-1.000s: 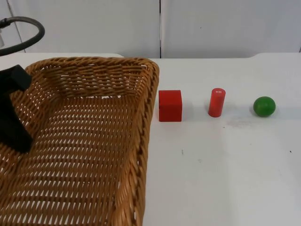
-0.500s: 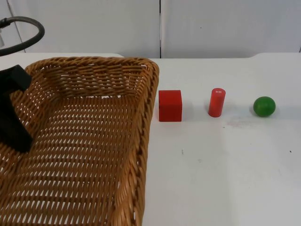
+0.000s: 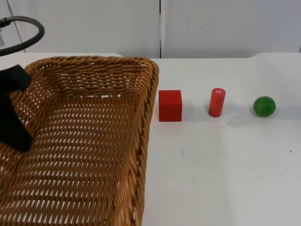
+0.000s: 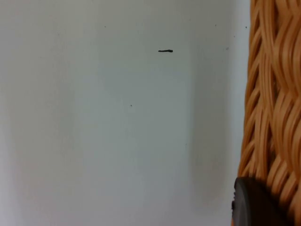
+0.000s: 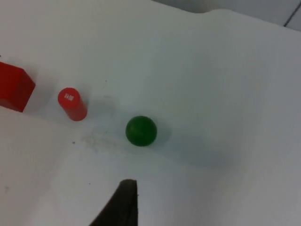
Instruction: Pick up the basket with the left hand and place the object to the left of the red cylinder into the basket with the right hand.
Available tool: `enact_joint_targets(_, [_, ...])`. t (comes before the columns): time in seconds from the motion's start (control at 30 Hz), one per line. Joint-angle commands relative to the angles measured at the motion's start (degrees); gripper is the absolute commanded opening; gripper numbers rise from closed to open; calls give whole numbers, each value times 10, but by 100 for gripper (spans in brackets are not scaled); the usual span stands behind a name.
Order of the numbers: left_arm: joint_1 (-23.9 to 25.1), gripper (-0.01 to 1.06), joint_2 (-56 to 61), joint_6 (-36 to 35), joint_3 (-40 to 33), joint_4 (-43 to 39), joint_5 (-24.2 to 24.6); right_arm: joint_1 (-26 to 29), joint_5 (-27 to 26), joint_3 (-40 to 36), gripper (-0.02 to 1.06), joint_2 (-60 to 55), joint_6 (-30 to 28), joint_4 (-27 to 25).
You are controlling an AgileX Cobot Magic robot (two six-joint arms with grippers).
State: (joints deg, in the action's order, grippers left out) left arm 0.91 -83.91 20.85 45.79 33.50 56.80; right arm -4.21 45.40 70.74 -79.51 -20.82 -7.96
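Observation:
The woven wicker basket (image 3: 149,89) looms large at the left of the top view, raised toward the camera. My left gripper (image 3: 13,129) sits on its left rim, shut on it; the left wrist view has a black fingertip (image 4: 254,202) against the basket's rim (image 4: 273,94). A red cube (image 3: 170,105) stands just right of the basket and left of the upright red cylinder (image 3: 217,102). In the right wrist view my right gripper (image 5: 123,207) hovers above the table on the near side of the cube (image 5: 14,87) and cylinder (image 5: 72,104), apart from both.
A green ball (image 3: 264,106) lies right of the cylinder, and in the right wrist view the ball (image 5: 141,131) is the closest thing to the right gripper. The white table (image 3: 225,169) stretches bare in front of the three objects. The grey partition wall (image 3: 211,28) closes the far side.

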Motion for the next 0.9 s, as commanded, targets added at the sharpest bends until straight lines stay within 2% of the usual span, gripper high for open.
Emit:
enact_joint_targets(0.0, [-3,0,7,2,2,17,3,-2,2,23,105,-28,-44,-30])
enact_joint_targets(0.2, [-3,0,7,2,2,17,3,-43,5,85,105,-101,-116,-46])
enact_joint_targets(0.27, [-3,0,7,2,2,17,3,-74,8,118,105,-140,-164,-46])
enact_joint_targets(0.43, [-3,0,7,2,2,17,3,-110,31,166,105,-201,-207,-46])
enact_joint_targets(0.63, [-3,0,7,2,2,18,0,-138,20,211,105,-283,-263,-46])
enact_joint_targets(0.77, [-3,0,7,2,2,18,0,-145,-4,217,105,-322,-309,-79])
enact_joint_targets(0.8, [-3,0,7,2,2,18,4,-148,-9,217,105,-340,-343,-106])
enact_joint_targets(0.87, [-3,0,7,2,2,18,6,-149,-18,217,105,-359,-378,-128])
